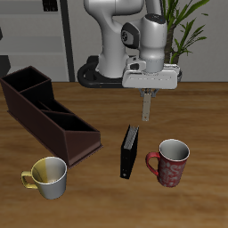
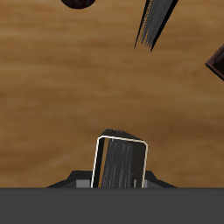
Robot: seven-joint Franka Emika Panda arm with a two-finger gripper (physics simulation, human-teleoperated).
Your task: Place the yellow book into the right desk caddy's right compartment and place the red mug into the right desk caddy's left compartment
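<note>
My gripper [image 1: 145, 94] is shut on the yellow book [image 1: 144, 109], a thin pale slab hanging upright below the fingers, clear of the table. In the wrist view the book [image 2: 121, 162] fills the space between the fingers of the gripper [image 2: 115, 180]. The red mug [image 1: 172, 162] stands upright near the table's front edge, nearer the front than the gripper; its rim [image 2: 79, 3] just shows in the wrist view. The right desk caddy [image 1: 52, 123], long and dark brown with several open cells, lies diagonally well away from the gripper; one corner of it [image 2: 217, 63] shows in the wrist view.
A black book [image 1: 130, 151] stands upright on the table just in front of the held book, beside the red mug; it also shows in the wrist view [image 2: 156, 22]. A silvery mug with a yellow handle [image 1: 49, 176] stands in front of the caddy's near end.
</note>
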